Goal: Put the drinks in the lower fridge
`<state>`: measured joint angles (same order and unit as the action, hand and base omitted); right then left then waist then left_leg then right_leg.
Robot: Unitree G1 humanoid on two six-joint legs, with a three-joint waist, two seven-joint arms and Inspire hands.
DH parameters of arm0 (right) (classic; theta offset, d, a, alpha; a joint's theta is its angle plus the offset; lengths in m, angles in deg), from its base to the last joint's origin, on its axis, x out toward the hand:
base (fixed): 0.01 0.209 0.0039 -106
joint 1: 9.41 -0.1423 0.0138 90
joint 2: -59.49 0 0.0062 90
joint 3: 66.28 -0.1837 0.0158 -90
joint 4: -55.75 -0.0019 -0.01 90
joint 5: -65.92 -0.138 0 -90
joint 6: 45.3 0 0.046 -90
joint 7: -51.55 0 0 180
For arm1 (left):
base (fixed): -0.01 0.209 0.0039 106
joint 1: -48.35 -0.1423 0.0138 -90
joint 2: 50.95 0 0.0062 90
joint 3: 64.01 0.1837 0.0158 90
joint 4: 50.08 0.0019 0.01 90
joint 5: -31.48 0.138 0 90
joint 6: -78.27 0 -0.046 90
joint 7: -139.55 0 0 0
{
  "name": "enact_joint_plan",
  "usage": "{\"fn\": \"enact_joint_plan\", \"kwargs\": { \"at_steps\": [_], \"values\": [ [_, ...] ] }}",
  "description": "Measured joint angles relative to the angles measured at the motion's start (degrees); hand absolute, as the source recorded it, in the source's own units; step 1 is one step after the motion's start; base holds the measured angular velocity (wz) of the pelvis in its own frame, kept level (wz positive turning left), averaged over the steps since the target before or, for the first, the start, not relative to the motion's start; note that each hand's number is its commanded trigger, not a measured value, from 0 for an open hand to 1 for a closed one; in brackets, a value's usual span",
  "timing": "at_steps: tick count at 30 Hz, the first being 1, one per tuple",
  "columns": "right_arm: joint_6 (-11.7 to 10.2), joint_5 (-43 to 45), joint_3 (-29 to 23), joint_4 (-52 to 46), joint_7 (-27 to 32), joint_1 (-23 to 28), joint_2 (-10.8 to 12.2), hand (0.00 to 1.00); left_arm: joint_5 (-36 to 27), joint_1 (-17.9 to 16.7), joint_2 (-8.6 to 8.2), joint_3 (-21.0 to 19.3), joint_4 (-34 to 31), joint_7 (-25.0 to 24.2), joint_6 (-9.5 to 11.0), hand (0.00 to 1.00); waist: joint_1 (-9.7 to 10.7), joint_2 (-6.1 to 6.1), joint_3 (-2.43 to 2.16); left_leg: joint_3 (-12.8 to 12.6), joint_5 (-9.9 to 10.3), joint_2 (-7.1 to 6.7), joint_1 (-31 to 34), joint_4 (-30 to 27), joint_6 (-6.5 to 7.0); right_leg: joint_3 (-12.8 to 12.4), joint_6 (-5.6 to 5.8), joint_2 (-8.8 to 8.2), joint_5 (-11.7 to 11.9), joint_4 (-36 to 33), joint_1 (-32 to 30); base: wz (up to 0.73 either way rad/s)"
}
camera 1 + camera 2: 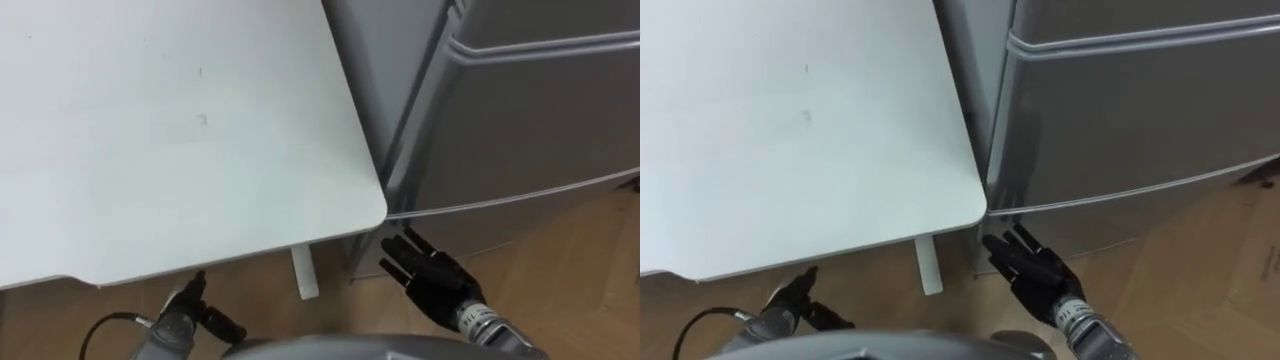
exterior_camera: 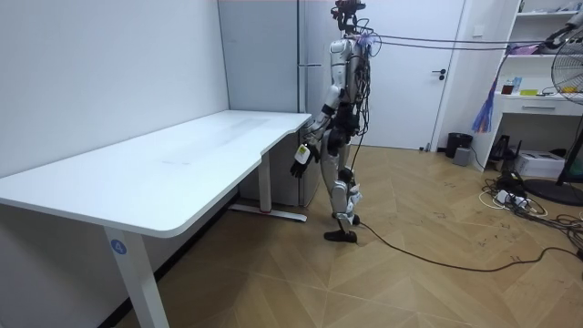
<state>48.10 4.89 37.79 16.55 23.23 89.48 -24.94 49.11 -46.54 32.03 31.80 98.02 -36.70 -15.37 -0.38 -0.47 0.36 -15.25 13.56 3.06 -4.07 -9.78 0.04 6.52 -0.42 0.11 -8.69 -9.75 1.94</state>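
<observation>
White table [image 1: 150, 130] large, up-left of my right hand [image 1: 425, 268]; top carries no drinks that I see. Grey fridge [image 1: 530, 110] straight ahead of same hand, both doors closed, lower door [image 1: 520, 150] nearest fingers. Scene fits two stages: drinks not brought yet, or already inside behind closed door; cannot decide. Right hand low at table corner, fingers straight, holds nothing, I judge ready for door edge. Left hand [image 1: 195, 310] below table edge, fingers open, holds nothing. Robot stands in front of table and fridge.
</observation>
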Motion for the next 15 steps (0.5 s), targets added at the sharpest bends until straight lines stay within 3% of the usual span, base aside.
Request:
{"fn": "enact_joint_plan", "kwargs": {
  "at_steps": [10,15],
  "values": [
    [0.3,1.1,1.1,5.4,0.4,-1.9,0.2,0.00,-2.8,-0.6,-0.28,-0.1,0.2,0.9,0.0,0.00,0.0,0.06,-0.18,1.9,-0.2,-0.53,0.3,-0.5,-0.05,3.0,0.00,-0.36,0.0,1.3,0.8,0.10],
    [0.4,8.6,-1.0,8.2,1.5,-2.7,0.1,0.00,-4.5,-2.1,-0.27,-1.9,0.2,1.8,0.9,0.00,0.2,-0.49,-0.17,4.0,-0.3,-0.88,0.4,-0.6,0.18,4.6,0.01,-0.74,0.0,1.4,1.6,0.15]
  ]
}}
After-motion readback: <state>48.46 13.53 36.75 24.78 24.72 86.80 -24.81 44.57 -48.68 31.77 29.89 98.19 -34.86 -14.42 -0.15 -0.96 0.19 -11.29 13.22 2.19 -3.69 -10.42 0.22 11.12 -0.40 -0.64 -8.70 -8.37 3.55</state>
